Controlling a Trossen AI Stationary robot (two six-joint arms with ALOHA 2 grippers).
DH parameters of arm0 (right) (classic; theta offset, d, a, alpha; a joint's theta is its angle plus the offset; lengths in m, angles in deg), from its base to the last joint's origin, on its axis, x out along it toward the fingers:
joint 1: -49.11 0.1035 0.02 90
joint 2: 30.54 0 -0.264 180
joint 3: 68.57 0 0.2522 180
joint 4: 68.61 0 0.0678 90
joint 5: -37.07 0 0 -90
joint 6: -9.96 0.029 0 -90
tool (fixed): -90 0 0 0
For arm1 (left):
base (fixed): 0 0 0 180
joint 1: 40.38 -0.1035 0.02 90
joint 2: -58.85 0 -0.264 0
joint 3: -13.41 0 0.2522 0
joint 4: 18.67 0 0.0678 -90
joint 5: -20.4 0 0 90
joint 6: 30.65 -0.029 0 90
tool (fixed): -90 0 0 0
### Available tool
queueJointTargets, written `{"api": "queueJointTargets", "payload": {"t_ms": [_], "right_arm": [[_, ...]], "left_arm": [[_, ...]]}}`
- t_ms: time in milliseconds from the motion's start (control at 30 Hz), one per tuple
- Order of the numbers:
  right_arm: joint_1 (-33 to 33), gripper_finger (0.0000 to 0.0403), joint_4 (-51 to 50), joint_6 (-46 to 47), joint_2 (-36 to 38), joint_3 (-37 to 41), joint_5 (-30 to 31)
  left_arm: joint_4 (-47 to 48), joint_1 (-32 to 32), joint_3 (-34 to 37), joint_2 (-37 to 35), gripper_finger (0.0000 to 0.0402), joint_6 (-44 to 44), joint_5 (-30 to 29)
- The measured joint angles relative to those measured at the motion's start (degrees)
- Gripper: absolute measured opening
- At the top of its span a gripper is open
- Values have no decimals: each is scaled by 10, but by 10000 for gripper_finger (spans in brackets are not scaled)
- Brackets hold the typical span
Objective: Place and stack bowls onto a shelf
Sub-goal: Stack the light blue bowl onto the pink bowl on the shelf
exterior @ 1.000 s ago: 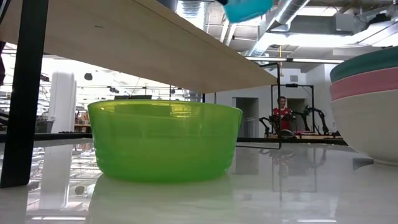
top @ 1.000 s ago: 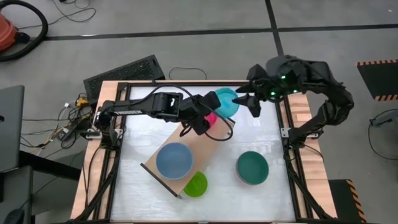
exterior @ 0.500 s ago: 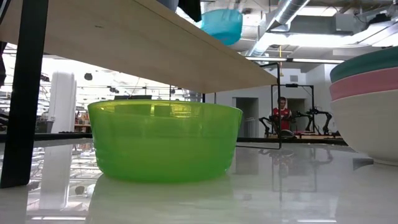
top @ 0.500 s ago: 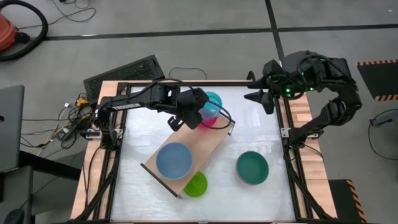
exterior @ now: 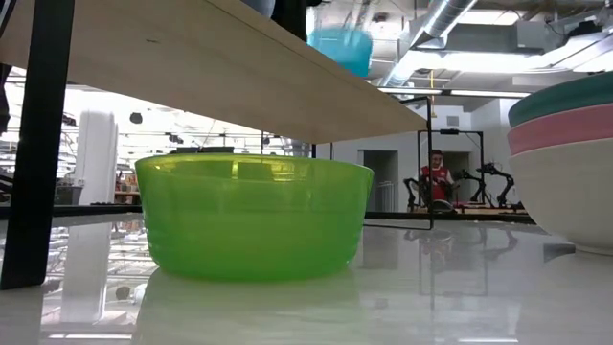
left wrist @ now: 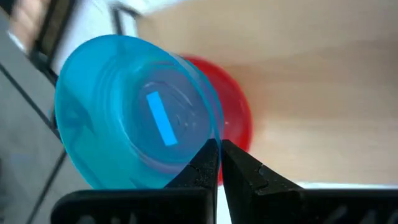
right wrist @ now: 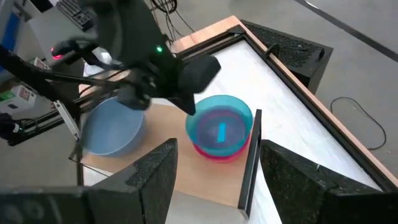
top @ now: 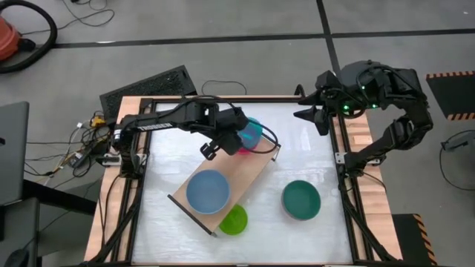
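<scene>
On the shelf (top: 230, 178), the blue bowl (top: 207, 190) sits toward its near-left end. The lime green bowl (top: 233, 219) stands on the desk (top: 312, 159) just below that end. At the shelf's far end the left gripper (top: 231, 142) pinches the rim of the cyan bowl (top: 251, 130), held tilted just above the magenta bowl (right wrist: 219, 153); a blue label inside bears no readable writing. Right of the shelf stands the teal bowl (top: 300, 199). The right gripper (top: 315, 119) hangs beyond, jaws wide apart and empty.
</scene>
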Motion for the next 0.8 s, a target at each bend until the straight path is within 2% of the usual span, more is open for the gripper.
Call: {"api": "queueJointTargets", "payload": {"t_ms": [200,567,667,800], "right_arm": [[0,255,-2,1,0,0,0],[0,255,-14,1,0,0,0],[0,255,-15,2,0,0,0],[0,255,-15,3,0,0,0]], "left_arm": [[-8,0,40,0,0,1,-5],[-16,-7,42,-1,1,7,-1],[-12,-11,42,-1,14,8,3],[-8,-12,42,-1,49,7,5]]}}
